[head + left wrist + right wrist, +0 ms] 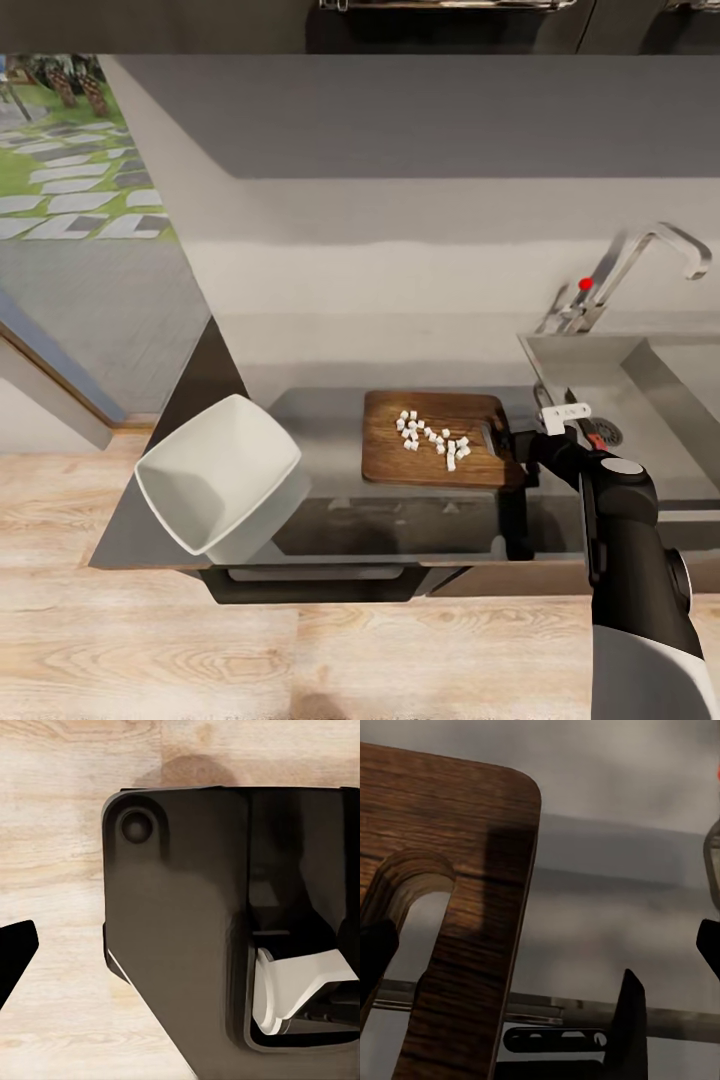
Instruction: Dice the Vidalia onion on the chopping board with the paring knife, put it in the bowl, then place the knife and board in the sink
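Many tiny white onion cubes (432,439) lie on the dark-brown wooden chopping board (385,458) on the grey countertop (330,530). Right gripper (520,440) sits at the board's slot end beside the steel sink (660,400); finger spread unclear. White square bowl (220,487) sits tilted, well left.

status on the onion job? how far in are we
Dicing looks done: the diced onion lies on the chopping board. In hand: the right gripper sits at the board's handle end, beside the sink. Left: the cubes into the bowl, still empty, then the board into the sink.
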Tool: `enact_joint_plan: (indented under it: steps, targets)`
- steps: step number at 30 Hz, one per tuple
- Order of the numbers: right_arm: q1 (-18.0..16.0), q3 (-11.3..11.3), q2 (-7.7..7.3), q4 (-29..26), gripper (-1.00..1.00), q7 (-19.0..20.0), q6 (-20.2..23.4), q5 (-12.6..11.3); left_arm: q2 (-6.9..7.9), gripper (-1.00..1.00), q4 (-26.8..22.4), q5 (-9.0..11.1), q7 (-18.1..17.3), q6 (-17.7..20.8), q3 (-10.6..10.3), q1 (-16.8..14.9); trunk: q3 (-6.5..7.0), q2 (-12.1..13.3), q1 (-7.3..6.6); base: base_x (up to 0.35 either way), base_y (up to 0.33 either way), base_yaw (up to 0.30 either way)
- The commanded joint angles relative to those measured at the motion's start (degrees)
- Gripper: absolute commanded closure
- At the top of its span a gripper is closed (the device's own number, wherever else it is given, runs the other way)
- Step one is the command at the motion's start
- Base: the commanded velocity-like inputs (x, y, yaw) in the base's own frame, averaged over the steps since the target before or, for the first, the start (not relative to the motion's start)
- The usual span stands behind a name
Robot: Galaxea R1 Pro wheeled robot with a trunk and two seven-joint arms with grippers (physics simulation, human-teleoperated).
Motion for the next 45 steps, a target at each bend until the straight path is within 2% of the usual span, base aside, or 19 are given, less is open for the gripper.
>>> enact_joint_plan:
  steps: [1,17,45]
  targets:
    - [-0.05,-0.14,0.06,-0.08,-1.00,0.58,0.11,0.59,0.02,-1.00,-0.06,0.36,0.03,-0.07,-0.10,0.02,-0.14,-0.07,0.02,0.000,0.000,0.000]
    - [-0.05,-0.16,0.06,-0.08,-1.00,0.63,0.11,0.59,0.03,-1.00,0.03,0.36,0.03,-0.09,-0.10,0.02,-1.34,-0.07,0.02,0.000,0.000,0.000]
    - [-0.05,-0.14,-0.03,-0.08,-1.00,0.69,0.35,0.54,0.02,-1.00,0.12,0.42,0.03,-0.06,-0.10,0.02,-1.42,-0.07,0.02,0.000,0.000,0.000]
